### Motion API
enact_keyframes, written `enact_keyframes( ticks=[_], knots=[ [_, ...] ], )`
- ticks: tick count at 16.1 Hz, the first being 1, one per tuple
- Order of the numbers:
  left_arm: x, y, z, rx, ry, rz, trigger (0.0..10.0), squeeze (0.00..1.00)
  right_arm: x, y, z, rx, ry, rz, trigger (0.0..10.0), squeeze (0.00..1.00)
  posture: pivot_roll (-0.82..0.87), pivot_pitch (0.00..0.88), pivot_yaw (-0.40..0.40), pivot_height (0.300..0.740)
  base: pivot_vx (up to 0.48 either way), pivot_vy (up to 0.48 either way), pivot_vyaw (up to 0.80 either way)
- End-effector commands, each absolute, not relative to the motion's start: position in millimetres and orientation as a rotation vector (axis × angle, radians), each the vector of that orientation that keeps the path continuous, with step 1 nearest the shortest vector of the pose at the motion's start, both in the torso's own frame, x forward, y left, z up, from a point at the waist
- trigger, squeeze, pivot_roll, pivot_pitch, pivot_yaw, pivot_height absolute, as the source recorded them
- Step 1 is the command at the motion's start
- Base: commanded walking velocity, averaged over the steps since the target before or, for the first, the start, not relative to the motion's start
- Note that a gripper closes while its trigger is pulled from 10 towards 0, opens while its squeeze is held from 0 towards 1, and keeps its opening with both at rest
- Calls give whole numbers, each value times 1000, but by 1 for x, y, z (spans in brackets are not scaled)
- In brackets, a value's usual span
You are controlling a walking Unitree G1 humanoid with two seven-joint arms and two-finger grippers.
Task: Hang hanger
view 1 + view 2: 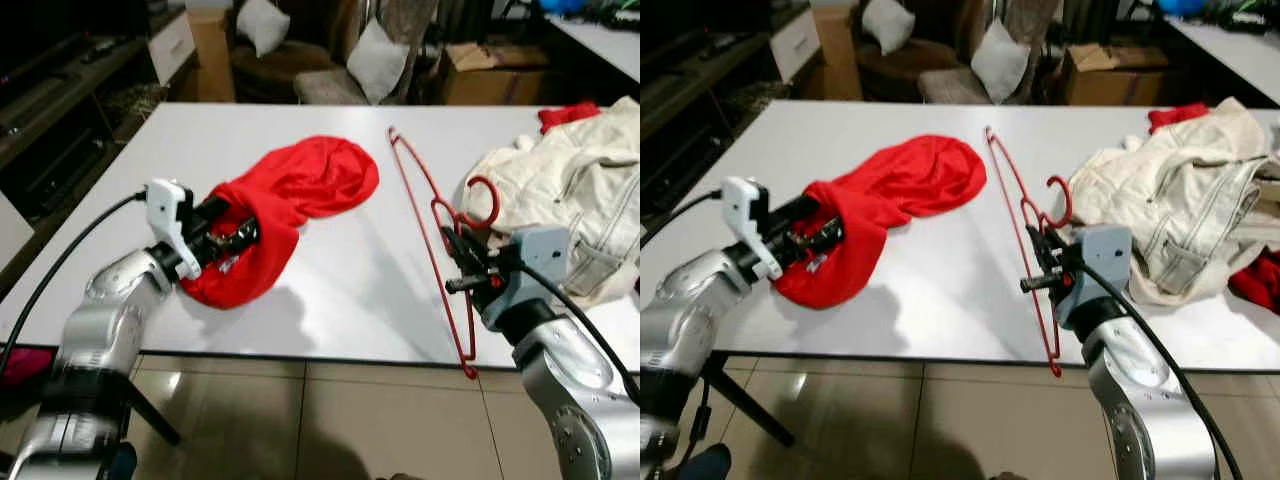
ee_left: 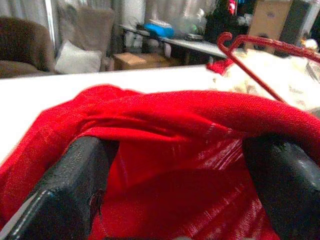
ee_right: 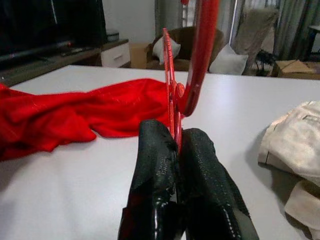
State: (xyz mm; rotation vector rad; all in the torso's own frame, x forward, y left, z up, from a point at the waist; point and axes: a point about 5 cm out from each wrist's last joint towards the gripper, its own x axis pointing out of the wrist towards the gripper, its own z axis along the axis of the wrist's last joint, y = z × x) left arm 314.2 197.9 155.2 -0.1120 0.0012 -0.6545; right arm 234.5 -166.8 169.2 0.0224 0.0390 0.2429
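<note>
Nearest, the left gripper [image 1: 232,238] spreads its fingers wide inside the crumpled red knit garment [image 1: 290,200] near the white table's [image 1: 350,290] front edge. Bare tabletop separates it from the thin red wire hanger [image 1: 428,225], pinched by the right gripper [image 1: 458,248] beside a cream denim jacket [image 1: 570,190].

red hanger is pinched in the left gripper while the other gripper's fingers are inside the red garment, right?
Not quite: the red hanger is pinched in the right gripper, as the right wrist view shows. The left gripper is the one with fingers inside the red garment.
</note>
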Motion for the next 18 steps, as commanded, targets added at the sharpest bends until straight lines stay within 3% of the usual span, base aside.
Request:
enact_keyframes(
  ticks=[1, 5, 9, 12, 13, 15, 17, 18],
  knots=[
    [311, 194, 167, -120, -39, -638, 10000, 1000, 234, -166, 178, 39, -9, 241, 10000, 0, -158, 0, 61, 740, 0, 0, 0],
    [292, 172, 163, -45, -110, -344, 10000, 1000, 232, -157, 174, 96, -20, 149, 10000, 0, -107, 0, 24, 740, 0, -204, 0],
    [285, 166, 148, 70, -11, -342, 10000, 1000, 232, -149, 168, 62, 8, 187, 10000, 0, -98, 0, 9, 740, 0, -373, 0],
    [292, 187, 125, 410, 198, -328, 10000, 961, 236, -152, 160, 31, 50, 156, 10000, 0, -101, 0, 8, 740, 0, 0, 0],
    [293, 208, 120, 556, 293, -398, 10000, 1000, 239, -157, 161, 31, 53, 136, 10000, 0, -113, 0, 14, 740, 0, 0, 0],
    [294, 222, 120, 590, 347, -426, 10000, 1000, 238, -159, 160, 21, 54, 138, 10000, 0, -106, 0, 2, 740, 0, 0, 0],
    [296, 260, 128, 759, 480, -517, 10000, 1000, 238, -156, 159, 16, 68, 173, 10000, 0, -94, 0, -7, 740, 0, 0, 0],
    [296, 260, 128, 759, 480, -517, 10000, 1000, 238, -156, 159, 16, 68, 173, 10000, 0, -94, 0, -7, 740, 0, 0, 0]
  ],
)
